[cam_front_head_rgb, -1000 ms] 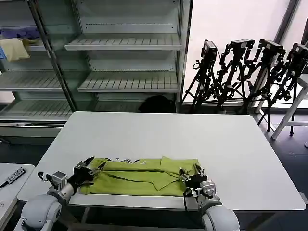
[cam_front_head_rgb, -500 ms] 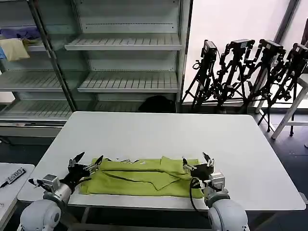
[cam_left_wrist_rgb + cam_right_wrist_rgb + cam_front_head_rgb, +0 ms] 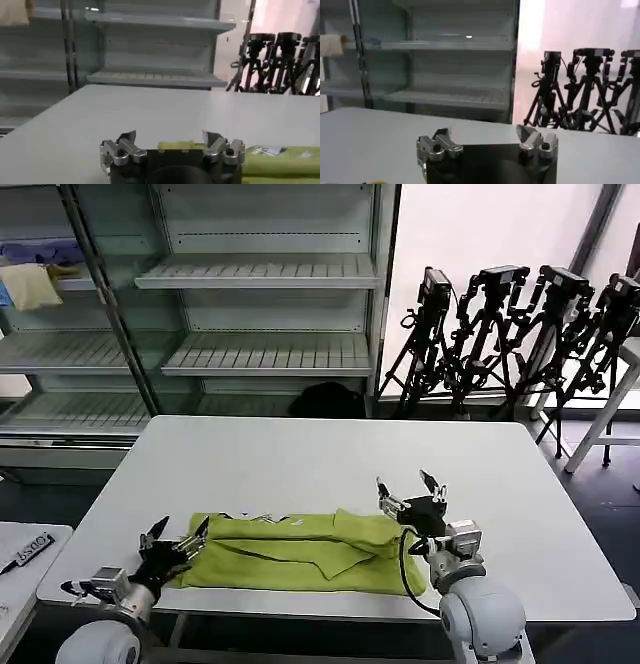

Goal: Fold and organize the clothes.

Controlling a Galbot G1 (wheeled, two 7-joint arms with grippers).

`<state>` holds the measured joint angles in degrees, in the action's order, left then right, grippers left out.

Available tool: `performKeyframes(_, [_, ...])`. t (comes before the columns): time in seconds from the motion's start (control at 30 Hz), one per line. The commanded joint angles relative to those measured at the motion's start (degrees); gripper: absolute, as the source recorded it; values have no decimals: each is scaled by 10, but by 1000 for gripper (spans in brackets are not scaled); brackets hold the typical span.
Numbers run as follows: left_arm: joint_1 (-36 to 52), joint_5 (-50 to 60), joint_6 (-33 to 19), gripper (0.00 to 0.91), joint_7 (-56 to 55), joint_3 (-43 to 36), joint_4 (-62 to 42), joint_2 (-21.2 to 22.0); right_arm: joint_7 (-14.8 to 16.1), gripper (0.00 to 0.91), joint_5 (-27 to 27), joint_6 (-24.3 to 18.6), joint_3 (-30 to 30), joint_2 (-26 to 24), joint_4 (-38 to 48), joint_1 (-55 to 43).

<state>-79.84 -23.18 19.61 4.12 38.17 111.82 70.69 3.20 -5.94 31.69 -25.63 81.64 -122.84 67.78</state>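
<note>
Soft, rumpled T-shirt (image 3: 300, 551) folded oblong; both grippers' (image 3: 178, 535) (image 3: 410, 489) fingers spread, seemingly empty.

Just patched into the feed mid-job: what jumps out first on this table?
The lime T-shirt, folded into a long band along the white table's near edge. The left gripper sits open at its left end, and the right gripper hangs open above its right end.

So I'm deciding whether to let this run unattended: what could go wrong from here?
The T-shirt lies along the table's near edge, so a sideways drag could pull it off. Both end effectors are open and off the cloth, left and right, so the loose fold by the right one may spring open.
</note>
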Motion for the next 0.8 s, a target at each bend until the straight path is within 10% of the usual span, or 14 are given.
performKeyframes(0.03, [3, 35, 5, 907, -26, -13, -12, 24, 5, 907, -10, -2, -11, -8, -2, -9])
performKeyframes(0.7, [-24, -1, 29, 907, -26, 4, -12, 20, 8, 907, 6, -2, -5, -2, 1, -6])
performKeyframes(0.8, [-26, -8, 34, 615, -28, -1, -10, 22, 9, 907, 5, -2, -7, -4, 0, -5])
